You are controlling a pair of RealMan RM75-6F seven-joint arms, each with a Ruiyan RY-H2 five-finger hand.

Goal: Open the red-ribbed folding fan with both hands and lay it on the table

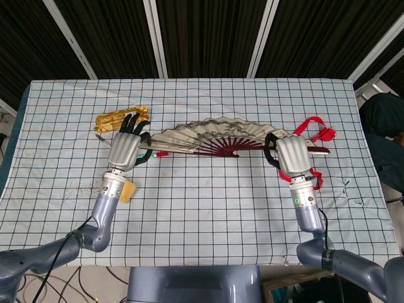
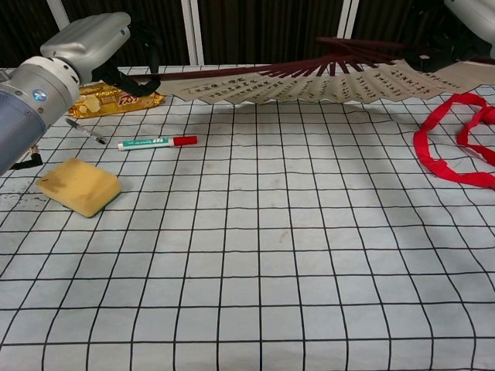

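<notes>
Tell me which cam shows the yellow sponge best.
Chest view: the yellow sponge lies fully exposed near the table's left edge, below the marker. In the head view only a corner peeks out beside the left arm, which covers the rest.

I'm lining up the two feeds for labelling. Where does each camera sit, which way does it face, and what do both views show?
Head view: high above the table's near edge, looking steeply down on the checked tablecloth; both grey forearms, left hand and right hand show.
Chest view: low at the near edge, looking across the cloth toward the dark back wall; the left hand shows, and only part of the right hand.
Shared: the open red-ribbed paper folding fan, gold snack packet, yellow sponge, red ribbon.
</notes>
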